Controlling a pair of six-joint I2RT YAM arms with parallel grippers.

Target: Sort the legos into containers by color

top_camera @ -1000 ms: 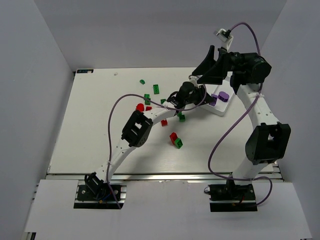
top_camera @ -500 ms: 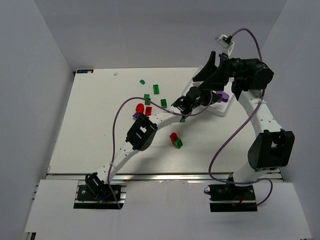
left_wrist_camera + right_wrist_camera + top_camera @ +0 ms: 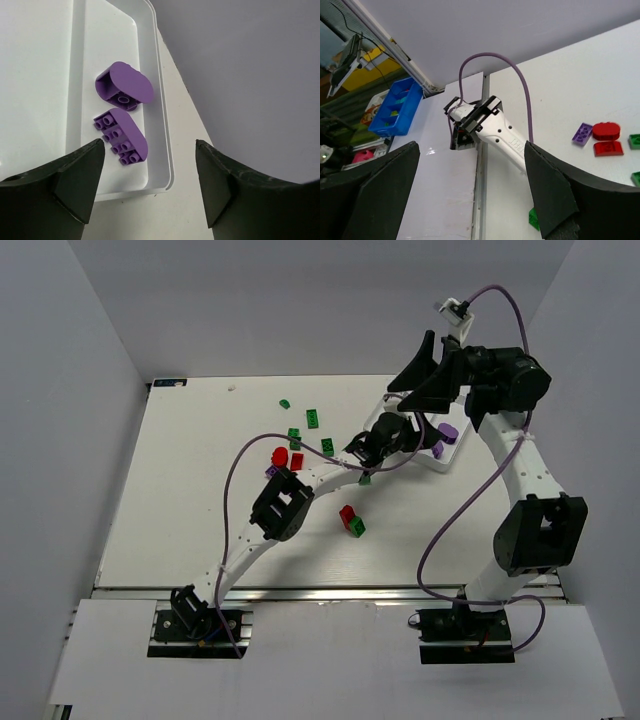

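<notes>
Above the white tray [image 3: 162,125] at the far right of the table [image 3: 180,500], my left claw [image 3: 150,147] hangs released, its fingers [image 3: 75,185] spread wide with nothing between them. A second ago it was nearly clenched and sat in much the same place. Since then my left arm has hardly moved, but the jaws have sprung apart.

Below the claw, two purple legos lie in the compartment along the tray's outer wall. One is a studded purple brick [image 3: 120,137] lying flat, and just beyond it is a rounded purple brick [image 3: 125,89], tilted. They sit just beside each other; I cannot tell whether they touch.

My right claw [image 3: 471,150] is also released and empty, raised above the tray's far side, much where it was a second ago.

The loose legos left of the tray have not shifted. There are green bricks [image 3: 313,419] toward the back and a round red piece [image 3: 279,454] beside a red brick [image 3: 296,461], with a small purple piece [image 3: 271,470] close by. A red-and-green pair [image 3: 347,514] lies touching, nearer my bases.
</notes>
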